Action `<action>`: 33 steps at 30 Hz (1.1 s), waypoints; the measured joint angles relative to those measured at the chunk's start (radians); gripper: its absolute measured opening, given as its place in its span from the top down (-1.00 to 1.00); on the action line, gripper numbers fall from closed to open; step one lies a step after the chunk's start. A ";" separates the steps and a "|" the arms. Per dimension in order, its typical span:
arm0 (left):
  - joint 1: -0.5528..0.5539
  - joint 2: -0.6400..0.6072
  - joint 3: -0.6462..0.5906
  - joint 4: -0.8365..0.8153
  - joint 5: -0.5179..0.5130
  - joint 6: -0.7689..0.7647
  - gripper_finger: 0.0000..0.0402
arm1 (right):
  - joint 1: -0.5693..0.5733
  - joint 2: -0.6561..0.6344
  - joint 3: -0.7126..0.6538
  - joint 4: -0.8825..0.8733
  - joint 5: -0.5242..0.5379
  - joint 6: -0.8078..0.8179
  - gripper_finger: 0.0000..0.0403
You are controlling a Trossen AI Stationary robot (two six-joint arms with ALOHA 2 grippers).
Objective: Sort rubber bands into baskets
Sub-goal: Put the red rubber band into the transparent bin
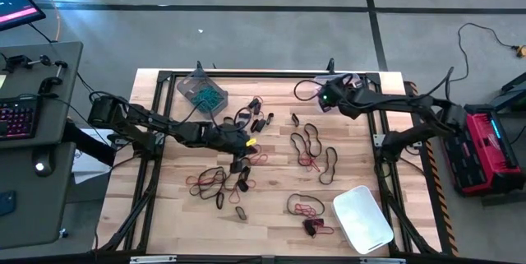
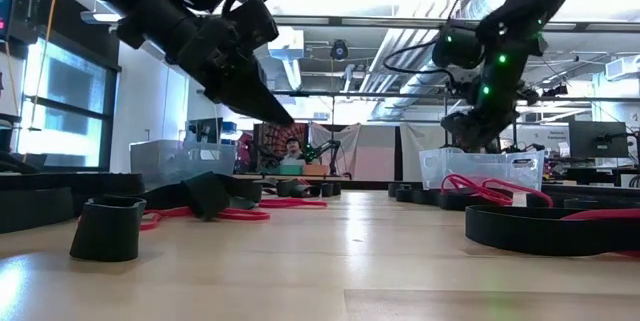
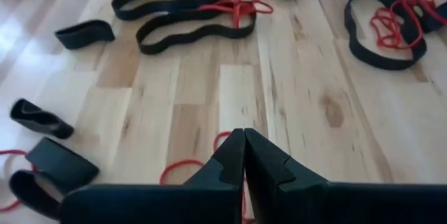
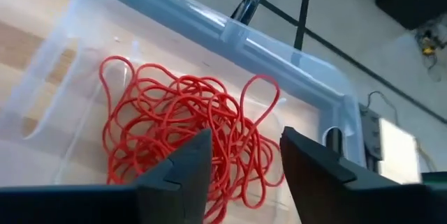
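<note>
Red rubber bands (image 4: 188, 133) lie heaped in the clear basket (image 4: 293, 56) at twelve o'clock of the right gripper (image 4: 244, 172), jaws parted and empty, while the left gripper (image 3: 244, 158), pinched shut on nothing, hovers mid-table.

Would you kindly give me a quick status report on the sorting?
Right gripper open above clear basket of red bands. Left gripper shut, low over table centre. Black bands unsorted; nothing blocking.

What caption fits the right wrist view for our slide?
Open right gripper poised over a clear basket holding a tangle of red rubber bands.
</note>
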 joint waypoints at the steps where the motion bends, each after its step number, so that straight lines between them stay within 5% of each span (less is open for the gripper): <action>1: 0.000 0.000 0.000 -0.006 0.010 -0.004 1.00 | 0.016 0.000 0.017 -0.032 0.011 0.007 0.21; 14: -0.028 0.018 0.000 -0.126 0.041 0.002 0.85 | 0.357 -0.002 0.122 -0.129 0.033 0.131 0.97; 24: -0.015 0.110 0.000 -0.075 -0.160 -0.079 0.56 | 0.591 0.003 0.121 -0.037 0.098 0.250 0.83; 33: 0.023 0.214 0.005 0.002 -0.171 -0.168 0.55 | 0.699 0.008 0.121 0.006 0.204 0.254 0.80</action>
